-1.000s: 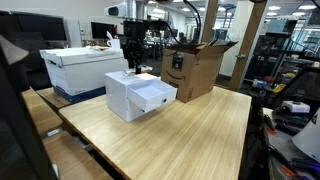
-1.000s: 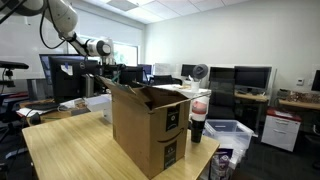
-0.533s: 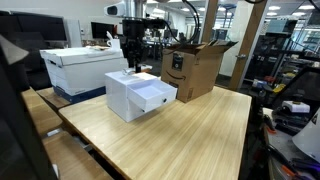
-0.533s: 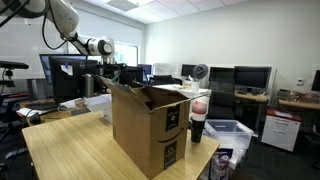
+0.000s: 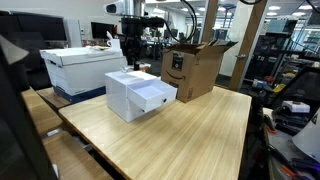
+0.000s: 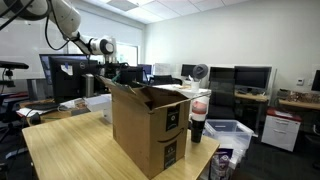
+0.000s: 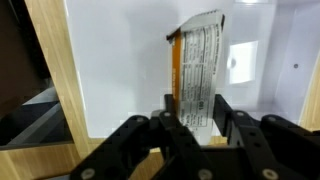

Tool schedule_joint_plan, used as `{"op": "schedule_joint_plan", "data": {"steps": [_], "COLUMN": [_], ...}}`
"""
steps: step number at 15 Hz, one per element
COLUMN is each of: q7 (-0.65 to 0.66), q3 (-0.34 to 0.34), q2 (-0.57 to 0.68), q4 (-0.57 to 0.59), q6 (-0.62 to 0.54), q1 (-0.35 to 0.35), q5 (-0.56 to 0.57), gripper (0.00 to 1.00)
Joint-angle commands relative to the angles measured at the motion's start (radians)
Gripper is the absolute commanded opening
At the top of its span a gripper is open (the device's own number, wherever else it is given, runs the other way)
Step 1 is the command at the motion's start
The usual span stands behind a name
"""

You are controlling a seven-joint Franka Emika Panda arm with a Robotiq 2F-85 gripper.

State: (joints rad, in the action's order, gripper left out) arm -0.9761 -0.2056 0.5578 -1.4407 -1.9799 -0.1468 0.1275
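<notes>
My gripper point(image 7: 196, 118) is shut on a flat packet point(image 7: 200, 65) with an orange edge and a white printed label; the packet stands out past the fingertips. Under it lies the top of a white box point(image 7: 120, 70) on the wooden table point(image 7: 48, 60). In an exterior view the gripper point(image 5: 131, 62) hangs straight down just over the white box point(image 5: 130, 95), whose drawer point(image 5: 157, 97) is pulled out towards the front. In the exterior view from the far side the arm point(image 6: 95, 45) reaches in from the upper left, and the gripper is mostly hidden behind a cardboard box point(image 6: 150, 125).
An open brown cardboard box point(image 5: 192, 68) stands right of the white box. A white lidded storage box point(image 5: 75, 68) sits to the left. A dark cup point(image 6: 198, 118) stands on the table and a plastic bin point(image 6: 228, 132) stands beside the table point(image 5: 180, 135). Desks with monitors fill the background.
The gripper has risen very slightly over the white box. Its grip on the packet is the same.
</notes>
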Motion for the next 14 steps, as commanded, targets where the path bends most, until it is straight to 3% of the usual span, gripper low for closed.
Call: {"op": "schedule_joint_plan", "data": {"steps": [1, 3, 9, 14], "q7": [-0.011, -0.014, 0.05, 0.086], "q3": [0.001, 0.0, -0.025, -0.029], "q2": [0.012, 0.013, -0.071, -0.08], "q4": [0.045, 0.054, -0.147, -0.195], "q6": [0.034, 0.038, -0.072, -0.133], "q1": [0.012, 0.016, -0.005, -0.009], "q5": [-0.025, -0.032, -0.062, -0.063], "gripper": [0.16, 0.16, 0.16, 0.16]}}
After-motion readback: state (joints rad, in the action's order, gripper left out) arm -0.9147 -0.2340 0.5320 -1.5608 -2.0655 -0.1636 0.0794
